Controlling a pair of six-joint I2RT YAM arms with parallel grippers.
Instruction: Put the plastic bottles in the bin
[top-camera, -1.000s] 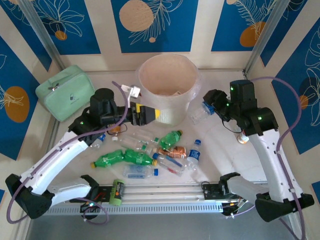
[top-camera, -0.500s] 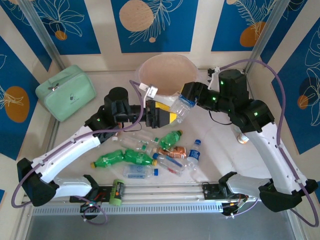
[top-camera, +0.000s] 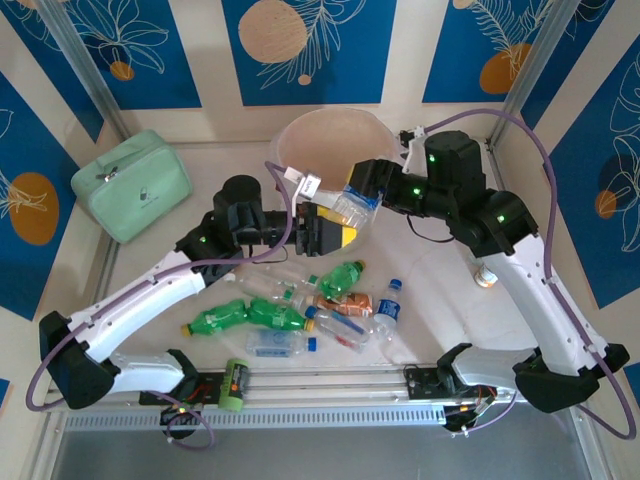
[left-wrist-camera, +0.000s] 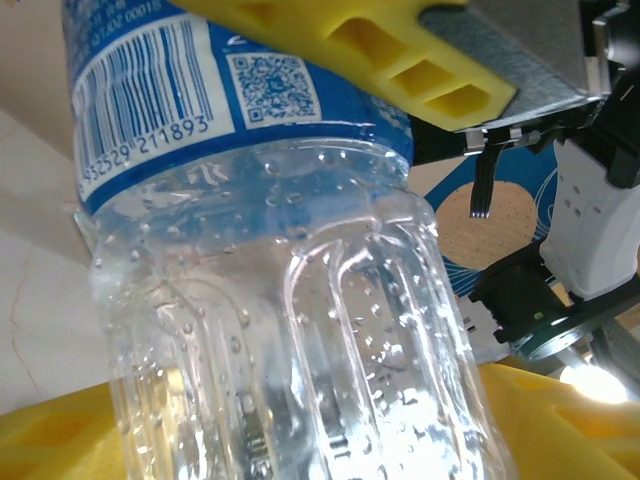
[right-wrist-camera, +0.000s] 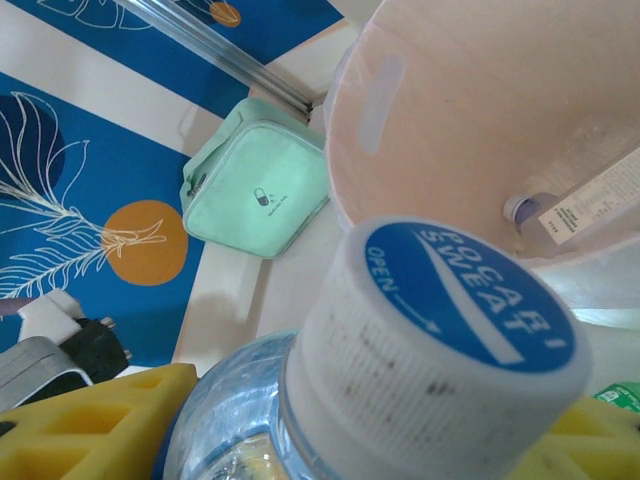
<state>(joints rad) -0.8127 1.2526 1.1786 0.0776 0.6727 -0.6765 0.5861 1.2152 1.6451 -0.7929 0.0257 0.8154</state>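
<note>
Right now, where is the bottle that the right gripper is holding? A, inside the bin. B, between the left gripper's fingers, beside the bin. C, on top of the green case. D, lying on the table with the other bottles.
B: the clear bottle sits between the yellow fingers of the left gripper, while the right gripper holds its capped end by the rim of the bin.

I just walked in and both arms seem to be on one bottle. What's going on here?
The right gripper holds a clear blue-labelled bottle in the air just in front of the bin. The left gripper has its yellow fingers on either side of that same bottle's body; whether they grip it is unclear. Several more bottles lie on the table near the arms' bases.
</note>
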